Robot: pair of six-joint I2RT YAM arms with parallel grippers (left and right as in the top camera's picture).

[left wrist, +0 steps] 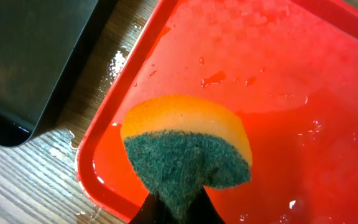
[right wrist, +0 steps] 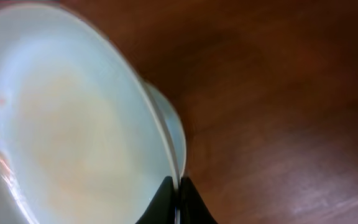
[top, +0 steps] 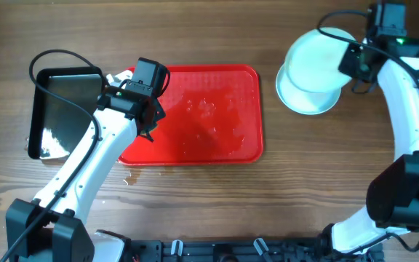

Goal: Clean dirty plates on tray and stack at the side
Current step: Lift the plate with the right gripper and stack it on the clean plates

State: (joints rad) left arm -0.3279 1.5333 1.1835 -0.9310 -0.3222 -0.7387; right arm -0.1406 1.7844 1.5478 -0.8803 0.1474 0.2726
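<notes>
Wooden counter (top: 195,196) is carrying the red tray (top: 246,80) at centre, with a black pan (top: 64,102) lying just left of it. No plate is sitting on the tray. Its textured floor is showing beads and a thin pool of water.

Right hand (right wrist: 178,200) is pinching one plate (top: 315,51) by its thin rim. The plate is tilting steeply over the stack (top: 308,100) just right of the tray. I cannot tell how many plates are lying in that stack.

Left hand (left wrist: 176,208) is clamping a sponge (left wrist: 185,146) over the tray's left edge, green scourer side facing the wrist camera.

Handling, as judged:
- The plate is looking stiff, glazed, probably wet and slick, and breakable if dropped.
- A rim pinch is giving little purchase, and the plate's own weight is levering against it.
- Levelling it and centring it over the stack before letting go seems prudent.

The plate's face is showing a faint tan tinge. I cannot tell whether this is residue or reflection.
</notes>
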